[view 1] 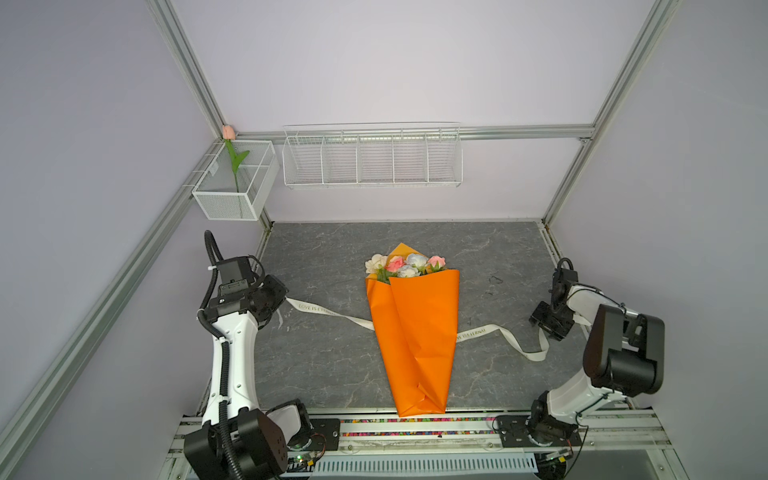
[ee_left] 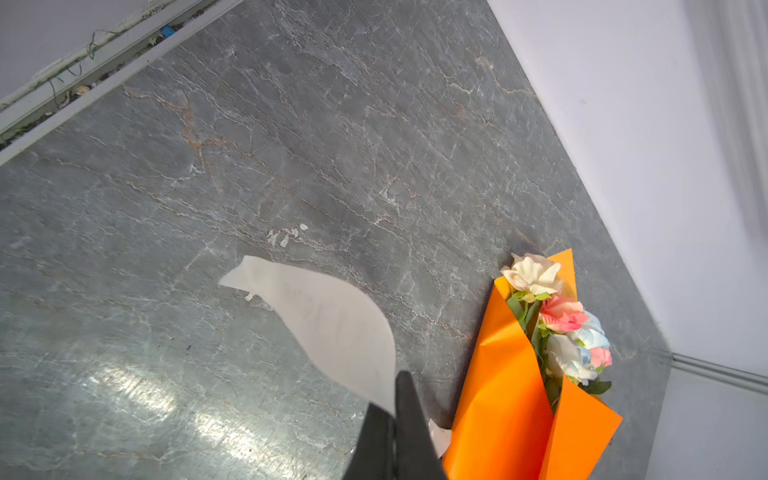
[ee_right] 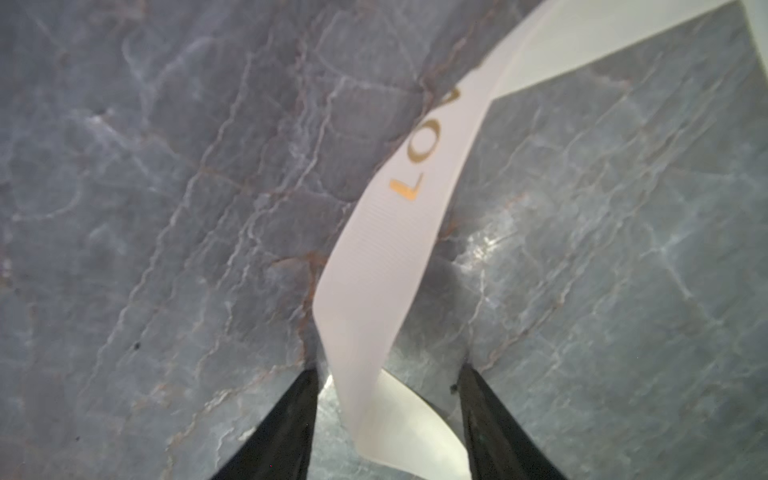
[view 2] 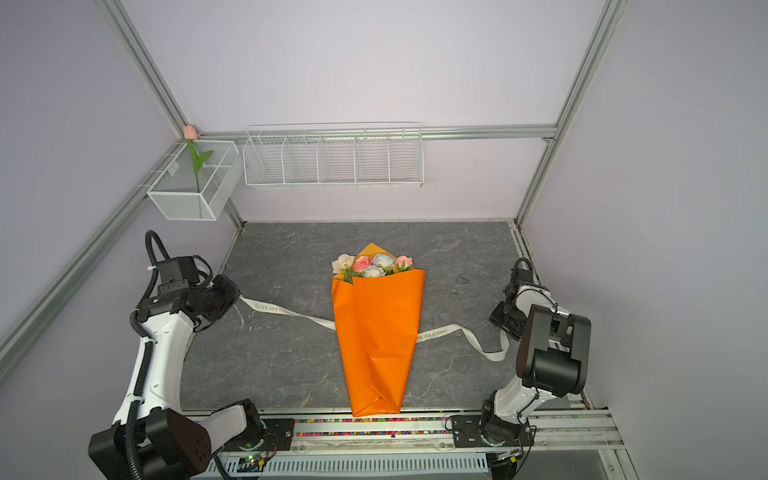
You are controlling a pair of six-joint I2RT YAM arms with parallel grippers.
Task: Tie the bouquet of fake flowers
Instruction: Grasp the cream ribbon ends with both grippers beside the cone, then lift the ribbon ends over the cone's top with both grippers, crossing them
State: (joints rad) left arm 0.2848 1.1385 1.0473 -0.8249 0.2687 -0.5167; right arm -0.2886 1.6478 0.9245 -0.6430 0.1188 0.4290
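Observation:
The bouquet of fake flowers (view 1: pixel 405 266) (view 2: pixel 373 266) (ee_left: pixel 557 324) lies mid-table in an orange paper cone (view 1: pixel 415 332), blooms toward the back wall. A white ribbon (view 1: pixel 328 311) (view 2: pixel 286 311) with gold lettering runs under the cone and out on both sides. My left gripper (view 1: pixel 283 301) (view 2: pixel 237 297) (ee_left: pixel 395 399) is shut on the ribbon's left end (ee_left: pixel 328 320), left of the cone. My right gripper (view 1: pixel 540 328) (view 2: pixel 500 322) (ee_right: pixel 388 370) stands open low over the table at the right, with the ribbon's right part (ee_right: pixel 395 232) passing loose between its fingers.
A white mesh basket (view 1: pixel 237 195) holding a single pink tulip (view 1: pixel 227 133) hangs at the back left. A white wire shelf (view 1: pixel 372 158) is on the back wall. Walls close in on both sides; a rail (view 1: pixel 415 428) runs along the front edge.

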